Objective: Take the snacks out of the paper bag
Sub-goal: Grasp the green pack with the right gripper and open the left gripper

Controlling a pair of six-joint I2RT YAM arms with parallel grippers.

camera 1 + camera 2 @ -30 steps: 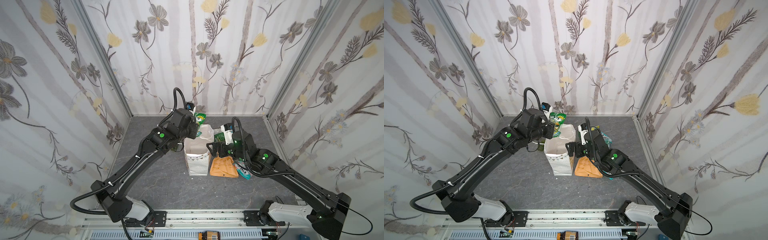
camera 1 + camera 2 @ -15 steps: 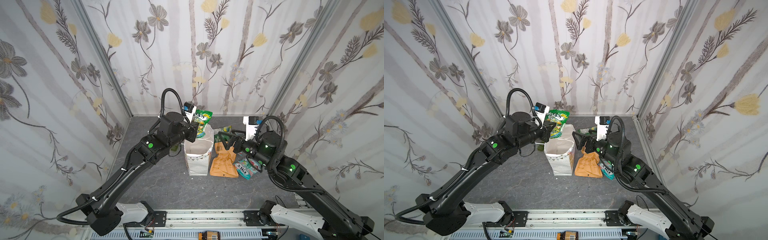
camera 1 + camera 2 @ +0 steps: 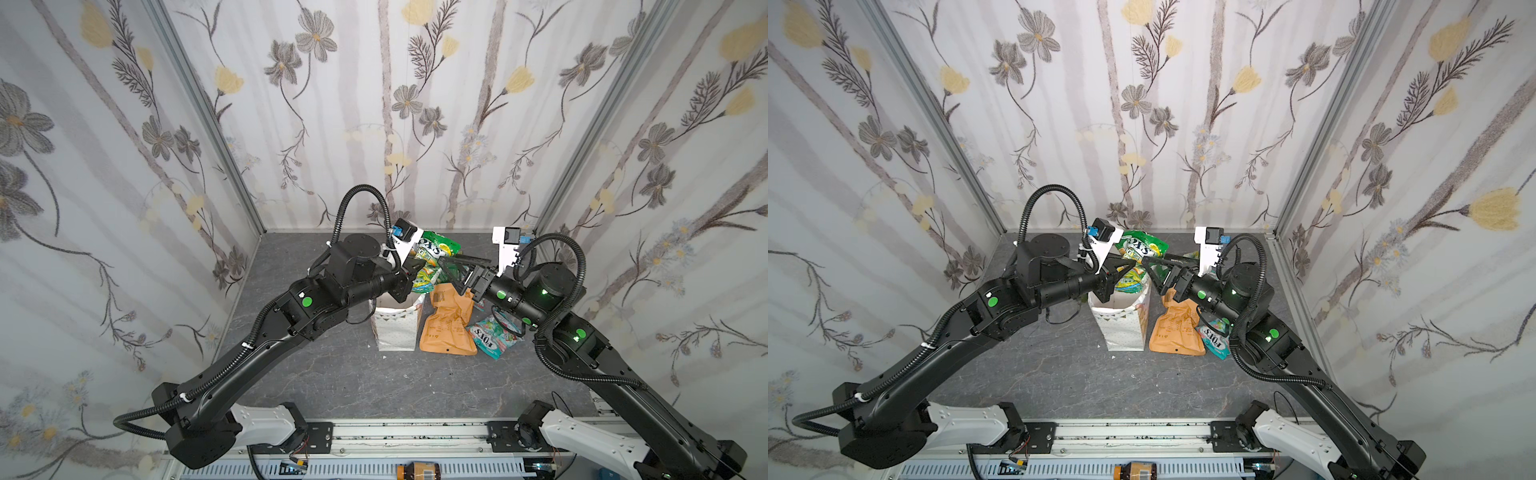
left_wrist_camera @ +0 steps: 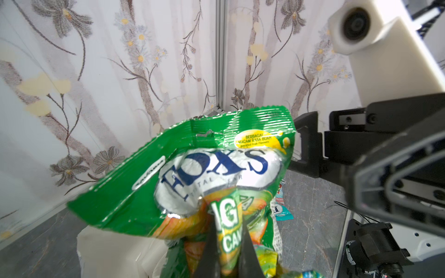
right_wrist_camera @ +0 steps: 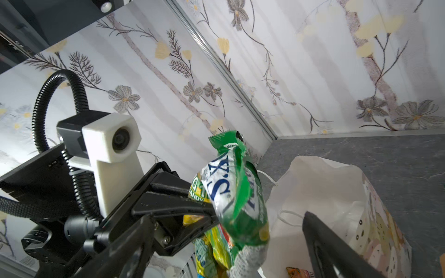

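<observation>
here the left end effector [image 4: 227, 223] is clenched on the green fox's packet [image 4: 192, 168], held above the paper bag [image 3: 395, 328], while the right end effector [image 3: 444, 266] gapes released just beside it.

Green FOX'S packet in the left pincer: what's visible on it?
The green FOX'S packet is crinkly glossy film: serrated top seal, white oval with blue FOX'S, yellow badge, fruit print below. The left pincer is shut on its lower half, holding it top-up just above the paper bag. The open right pincer sits close beside it.
</observation>
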